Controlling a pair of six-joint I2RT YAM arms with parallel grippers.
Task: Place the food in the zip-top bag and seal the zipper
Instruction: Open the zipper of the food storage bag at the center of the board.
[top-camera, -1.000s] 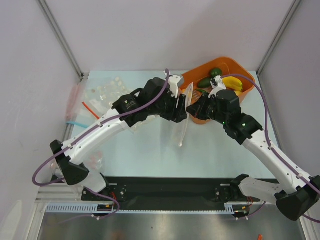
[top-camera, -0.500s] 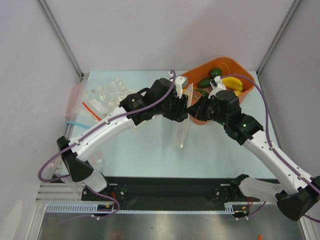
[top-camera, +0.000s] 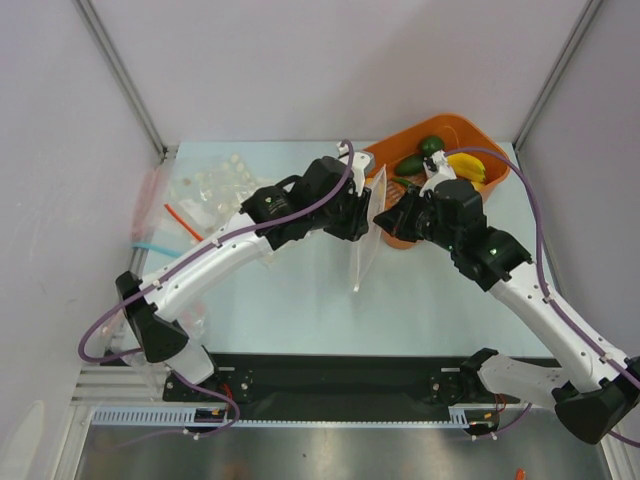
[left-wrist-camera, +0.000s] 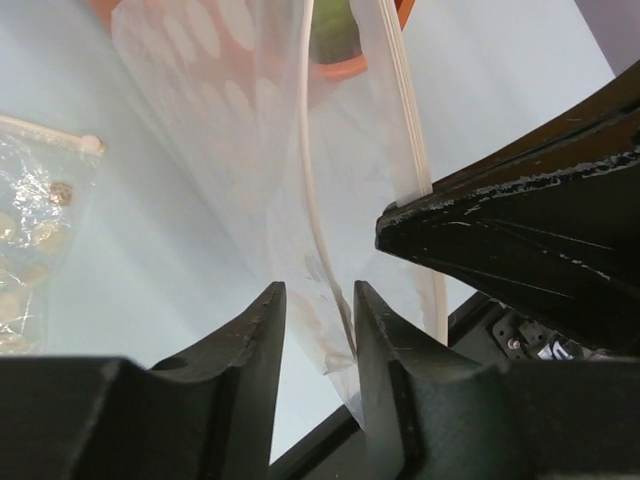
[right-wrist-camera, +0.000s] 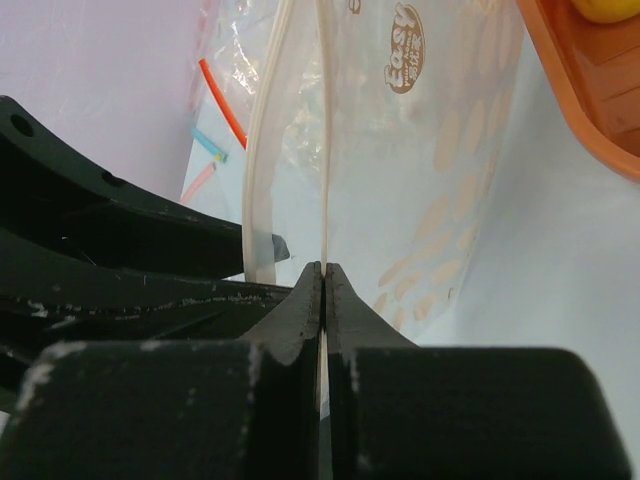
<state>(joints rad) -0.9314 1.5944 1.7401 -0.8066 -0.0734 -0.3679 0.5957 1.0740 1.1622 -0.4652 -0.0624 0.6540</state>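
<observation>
The dotted zip-top bag (top-camera: 364, 245) hangs on edge between my two grippers, its mouth parted. My right gripper (top-camera: 386, 214) is shut on one lip of the bag, pinching the zipper strip (right-wrist-camera: 323, 120) between its fingertips (right-wrist-camera: 323, 268). My left gripper (top-camera: 356, 216) is open, and the other lip's strip (left-wrist-camera: 312, 200) runs through the gap between its fingers (left-wrist-camera: 315, 292). The bag (left-wrist-camera: 215, 110) looks empty. The food lies in the orange basket (top-camera: 470, 128) behind the right gripper: an avocado (top-camera: 432, 145), a banana (top-camera: 466, 166) and another green piece (top-camera: 408, 165).
Dotted clear bags (top-camera: 213, 185) with a red strip (top-camera: 182, 220) and a blue strip (top-camera: 150, 245) lie at the back left. The basket's rim (right-wrist-camera: 575, 90) is close to the right of the bag. Enclosure walls and frame posts (top-camera: 122, 75) ring the table.
My left arm has shifted slightly right at the bag's mouth. The bag now hangs wider. My right gripper has kept its hold.
</observation>
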